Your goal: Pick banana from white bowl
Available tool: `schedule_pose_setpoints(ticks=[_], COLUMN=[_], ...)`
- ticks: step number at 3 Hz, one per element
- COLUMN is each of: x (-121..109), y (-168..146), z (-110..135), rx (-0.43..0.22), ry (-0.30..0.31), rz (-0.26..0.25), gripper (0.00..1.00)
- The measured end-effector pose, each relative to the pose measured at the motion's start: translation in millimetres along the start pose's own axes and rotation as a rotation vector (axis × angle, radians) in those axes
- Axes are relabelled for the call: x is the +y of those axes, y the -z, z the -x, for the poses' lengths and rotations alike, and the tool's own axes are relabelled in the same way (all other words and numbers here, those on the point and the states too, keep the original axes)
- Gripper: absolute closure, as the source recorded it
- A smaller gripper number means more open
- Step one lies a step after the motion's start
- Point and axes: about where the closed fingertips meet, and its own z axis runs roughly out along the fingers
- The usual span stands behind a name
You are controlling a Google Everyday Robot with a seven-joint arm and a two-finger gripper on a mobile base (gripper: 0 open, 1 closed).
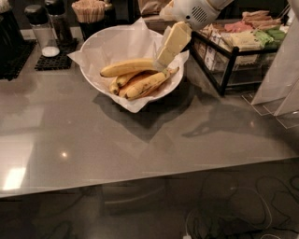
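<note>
The white bowl [174,80] lined with crinkled white paper stands at the back centre of the grey table. The banana [125,68], long and smooth yellow, lies across the top of the pile in it, with shorter speckled bananas [145,84] below. My gripper [161,61] reaches down from the upper right over the bowl. Its cream fingers [172,43] point down-left, and their tips are at the right end of the banana, touching or just above it.
A black wire rack [233,58] of packaged snacks stands right of the bowl. A salt shaker [42,30] and a cup of stir sticks [88,13] stand at the back left on a black mat. White card holders [280,79] stand at the right edge.
</note>
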Motion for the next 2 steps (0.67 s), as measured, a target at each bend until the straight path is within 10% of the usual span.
schedule_pose_setpoints(ticks=[2], x=[-5.4], y=[-19.1], z=[6.9], rx=[-0.029], ry=[0.013], rz=[0.015], gripper=[0.27])
